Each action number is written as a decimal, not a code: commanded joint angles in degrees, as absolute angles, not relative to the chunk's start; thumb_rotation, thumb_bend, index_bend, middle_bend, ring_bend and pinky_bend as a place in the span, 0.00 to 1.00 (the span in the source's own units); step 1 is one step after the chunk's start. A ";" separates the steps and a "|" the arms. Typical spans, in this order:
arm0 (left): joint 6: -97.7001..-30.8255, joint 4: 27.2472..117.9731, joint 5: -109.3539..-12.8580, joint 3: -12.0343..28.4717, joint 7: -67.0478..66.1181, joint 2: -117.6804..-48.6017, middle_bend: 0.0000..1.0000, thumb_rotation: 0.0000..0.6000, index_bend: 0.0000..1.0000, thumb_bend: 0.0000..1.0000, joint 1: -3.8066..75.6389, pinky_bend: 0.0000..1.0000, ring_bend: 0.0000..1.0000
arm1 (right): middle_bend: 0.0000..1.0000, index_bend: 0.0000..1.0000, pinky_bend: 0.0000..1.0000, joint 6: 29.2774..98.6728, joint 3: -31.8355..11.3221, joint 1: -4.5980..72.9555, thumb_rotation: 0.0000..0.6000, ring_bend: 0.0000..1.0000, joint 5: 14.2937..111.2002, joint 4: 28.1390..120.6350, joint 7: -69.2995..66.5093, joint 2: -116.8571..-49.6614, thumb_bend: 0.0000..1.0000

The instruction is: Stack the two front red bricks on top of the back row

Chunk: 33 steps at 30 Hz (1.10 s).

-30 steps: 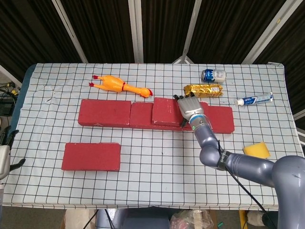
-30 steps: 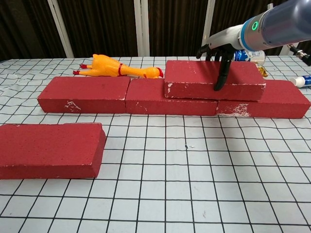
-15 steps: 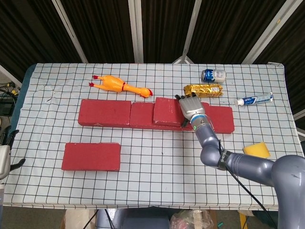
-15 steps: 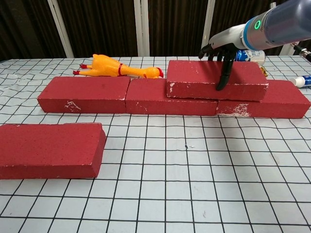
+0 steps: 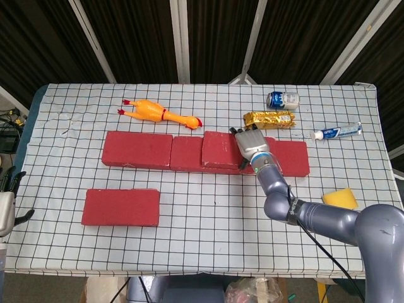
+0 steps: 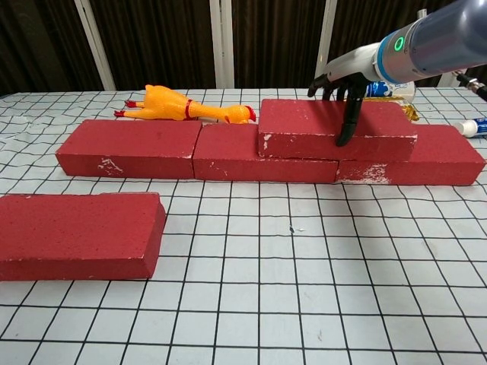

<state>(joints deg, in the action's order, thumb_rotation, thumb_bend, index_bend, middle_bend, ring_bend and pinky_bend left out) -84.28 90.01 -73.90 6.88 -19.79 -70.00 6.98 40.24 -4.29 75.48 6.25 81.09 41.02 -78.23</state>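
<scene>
right hand (image 6: 344, 85): grasping the stacked brick (image 6: 335, 128), thumb over its front face
back row (image 5: 170, 151): beneath the hand
front brick (image 6: 76, 236): far left, nearer us

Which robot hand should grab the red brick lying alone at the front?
Probably the left hand. The lone red rectangular brick lies on the left side, nearer it, and it looks free. The right hand grips the stacked red brick farther right.

Bright, even light; sharp, soft shadows
</scene>
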 commanded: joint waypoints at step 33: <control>-84.50 89.95 -73.62 6.99 -19.82 -70.17 0.06 1.00 0.17 0.00 7.07 0.11 0.00 | 0.31 0.09 0.00 40.02 -2.53 77.18 1.00 0.17 5.04 82.66 38.91 -76.87 0.17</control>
<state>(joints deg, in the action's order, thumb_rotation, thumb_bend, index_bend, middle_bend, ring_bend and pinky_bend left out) -84.49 89.95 -73.62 6.99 -19.82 -70.18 7.07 40.04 -2.56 77.15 5.07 82.67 38.93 -76.87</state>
